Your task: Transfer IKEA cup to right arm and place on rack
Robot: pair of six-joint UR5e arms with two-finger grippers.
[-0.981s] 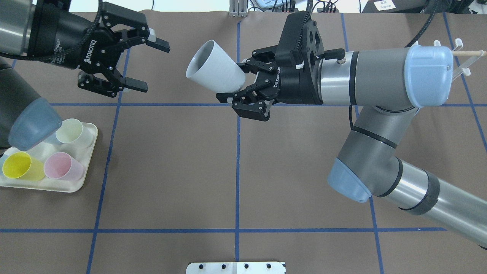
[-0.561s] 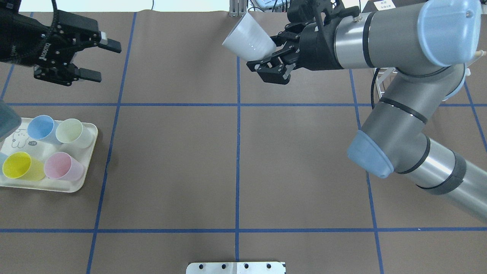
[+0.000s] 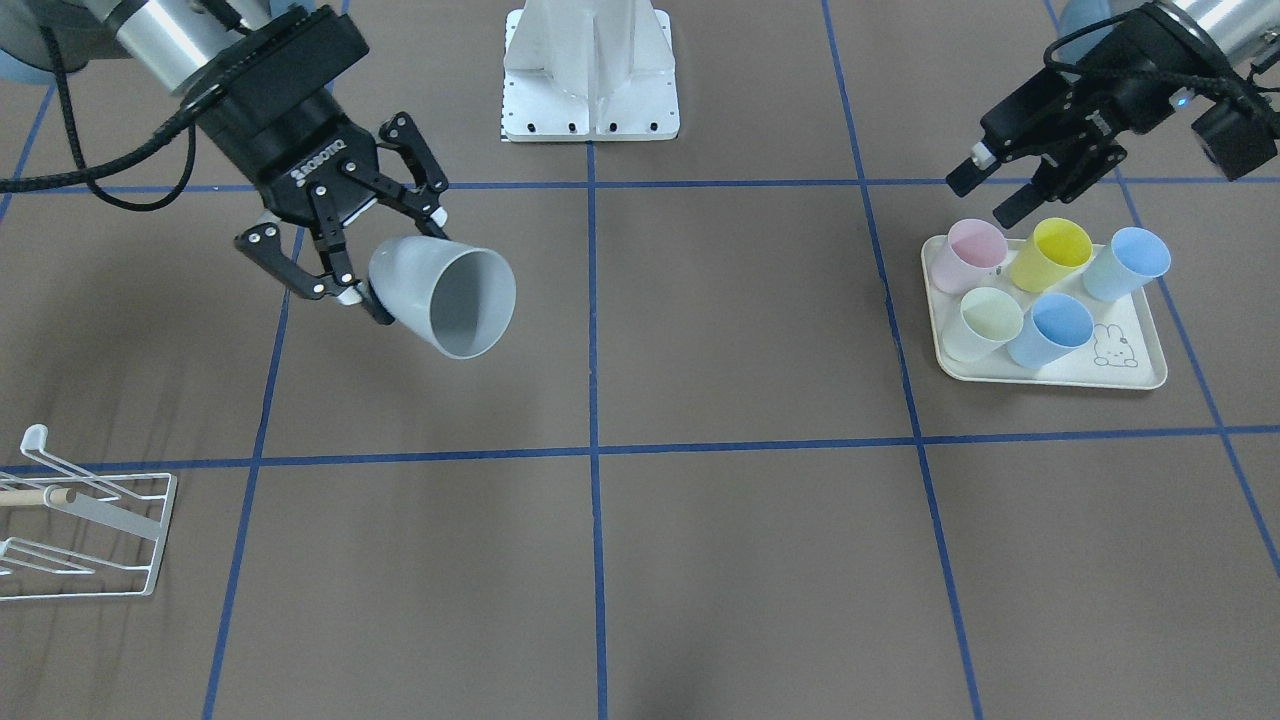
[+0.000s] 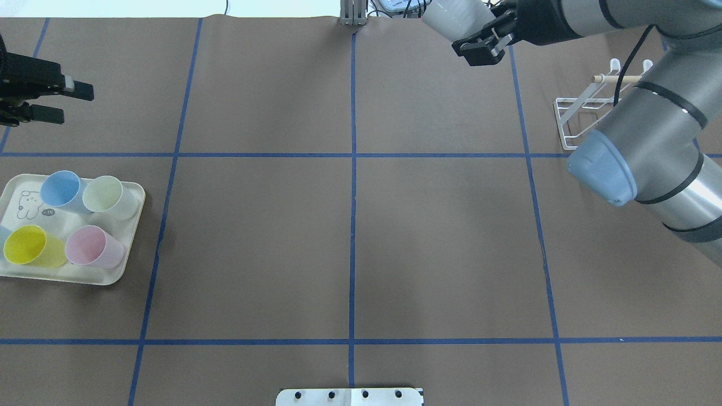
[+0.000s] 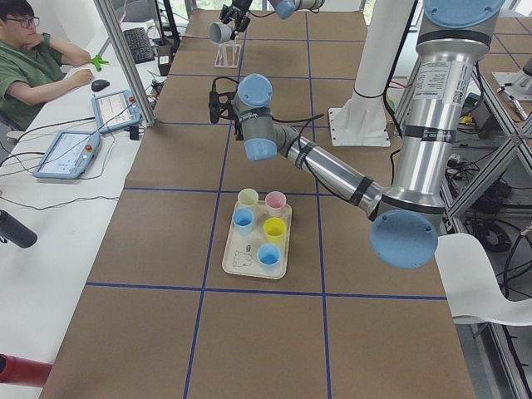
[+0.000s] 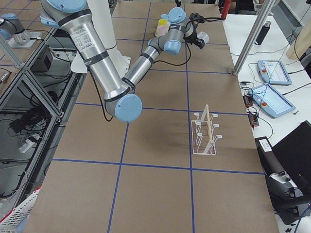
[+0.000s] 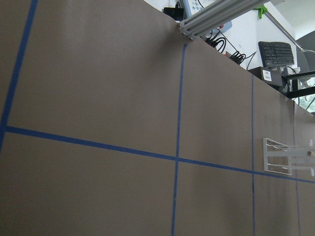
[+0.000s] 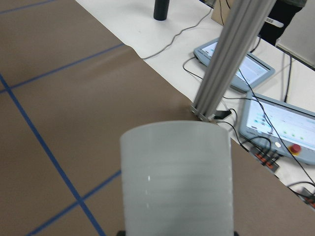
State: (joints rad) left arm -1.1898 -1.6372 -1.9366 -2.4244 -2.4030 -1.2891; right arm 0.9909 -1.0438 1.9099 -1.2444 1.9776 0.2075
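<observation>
My right gripper [image 3: 378, 285] is shut on the base of a pale grey IKEA cup [image 3: 445, 298], held on its side in the air, mouth pointing away from the wrist. In the overhead view the cup [image 4: 450, 16] and right gripper [image 4: 479, 45] are at the table's far edge, left of the white wire rack [image 4: 584, 110]. The cup fills the lower middle of the right wrist view [image 8: 176, 177]. The rack with its wooden rod stands on the table [image 3: 90, 525], apart from the cup. My left gripper [image 3: 985, 195] is open and empty above the tray's far end, and shows at the left edge overhead [image 4: 70, 102].
A cream rabbit-printed tray [image 3: 1050, 378] holds several coloured cups, pink [image 3: 968, 252] and yellow [image 3: 1052, 250] among them. The robot's base plate [image 3: 590, 70] sits mid-table on my side. The rack also shows in the left wrist view [image 7: 288, 157].
My right arm has carried the cup away from the centre towards the far right, nearer the rack. My left gripper, open, has drawn back to the left.
</observation>
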